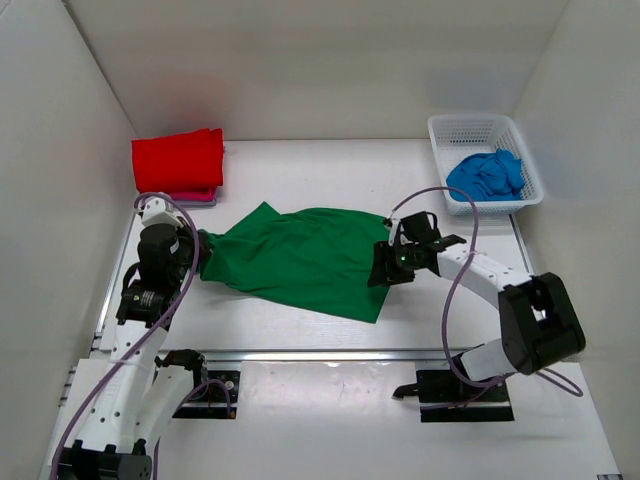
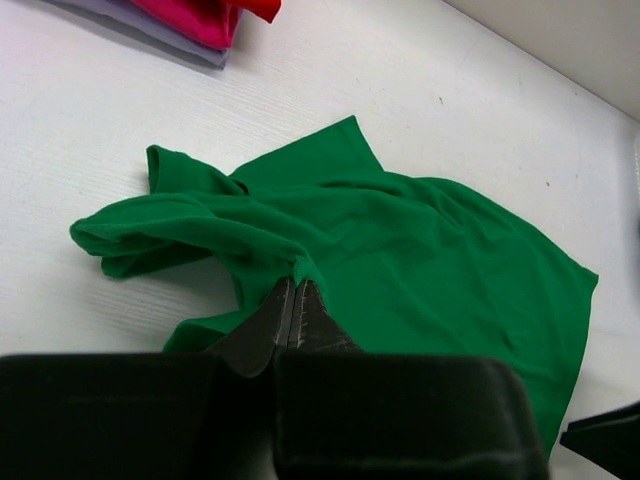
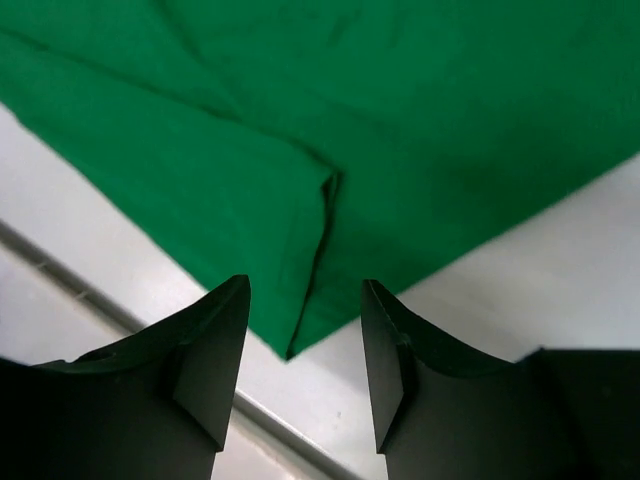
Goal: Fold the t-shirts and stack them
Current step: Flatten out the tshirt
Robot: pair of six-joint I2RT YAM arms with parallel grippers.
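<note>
The green t-shirt (image 1: 300, 258) lies spread and rumpled on the white table in the middle. My left gripper (image 1: 200, 250) is shut on a pinch of the shirt's left end; the left wrist view shows the closed tips (image 2: 294, 286) biting a raised fold of green cloth (image 2: 400, 250). My right gripper (image 1: 385, 268) is open and empty above the shirt's right edge; the right wrist view shows a folded corner of the cloth (image 3: 300, 230) between and beyond the fingertips (image 3: 305, 300). A folded red t-shirt (image 1: 178, 160) sits on a pink one (image 1: 192, 196) at the back left. A blue t-shirt (image 1: 487, 174) is bunched in the basket.
The white mesh basket (image 1: 475, 128) stands at the back right. White walls enclose the table on the left, back and right. A metal rail (image 1: 330, 354) runs along the near edge of the table in front of the arm bases.
</note>
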